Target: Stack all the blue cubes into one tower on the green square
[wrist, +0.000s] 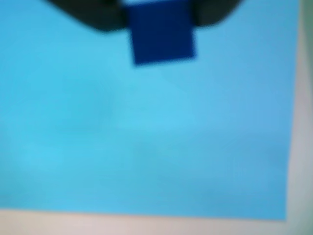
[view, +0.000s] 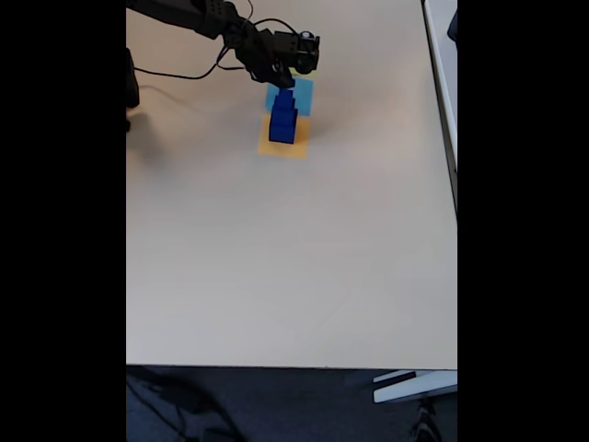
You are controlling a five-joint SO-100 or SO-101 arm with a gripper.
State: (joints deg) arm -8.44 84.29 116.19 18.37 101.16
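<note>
In the wrist view, a small dark blue solid cube (wrist: 163, 33) sits at the top edge of the picture between the two blurred black fingers (wrist: 93, 14) of the gripper (wrist: 159, 12), which flank it left and right and appear to pinch it. Beneath it spreads a flat light-blue square (wrist: 146, 142), with pale table (wrist: 146, 226) showing along the bottom and right edges.

In the fixed view, the black arm (view: 184, 14) reaches in from the table's far left corner, and the gripper (view: 283, 81) hovers over the light-blue square, just behind a tower of dark blue cubes (view: 282, 120). The tower stands near the table's far edge on a flat orange square (view: 281, 145), the light-blue square (view: 302, 95) just behind. The held cube lies low above the light-blue square, not above the tower's top. A lime patch can be made out just behind the light-blue square.
</note>
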